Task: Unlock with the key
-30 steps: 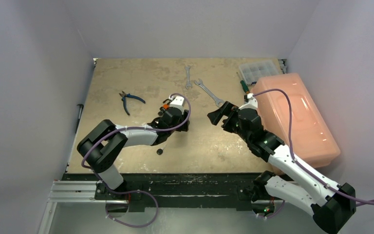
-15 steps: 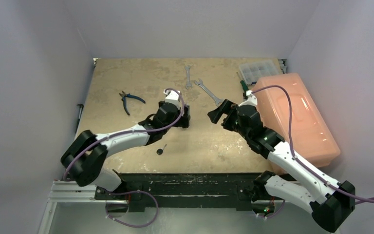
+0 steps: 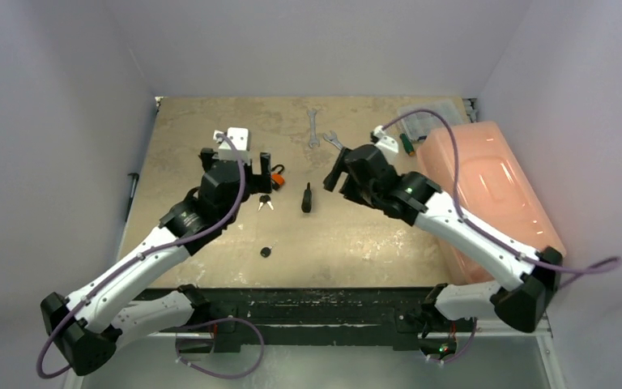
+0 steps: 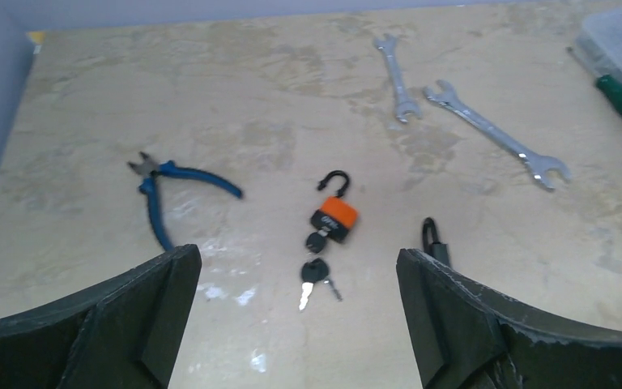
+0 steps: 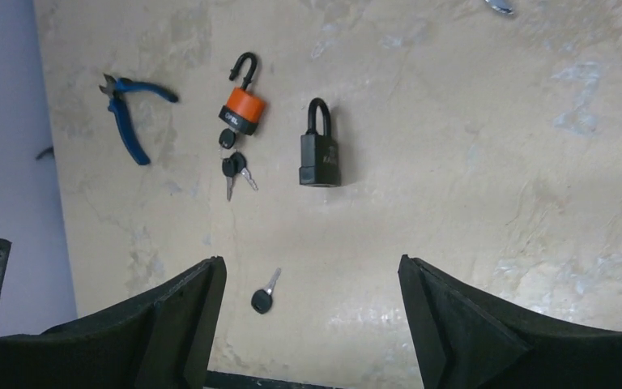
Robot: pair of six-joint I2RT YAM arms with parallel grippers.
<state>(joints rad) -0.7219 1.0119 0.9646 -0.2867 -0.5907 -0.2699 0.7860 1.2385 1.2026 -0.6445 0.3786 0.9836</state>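
Left fingers (image 4: 113,324) and right fingers (image 5: 470,332) gape empty; the loose key (image 5: 261,300) just ahead of the right pair, seemingly flat on the surface, could skid when pinched.

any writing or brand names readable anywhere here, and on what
No text can be quoted with confidence.
orange padlock: pale lettering on its black band, too blurred to read.
black padlock: a faint mark on its body, too small to read.
Nothing else shows any lettering.
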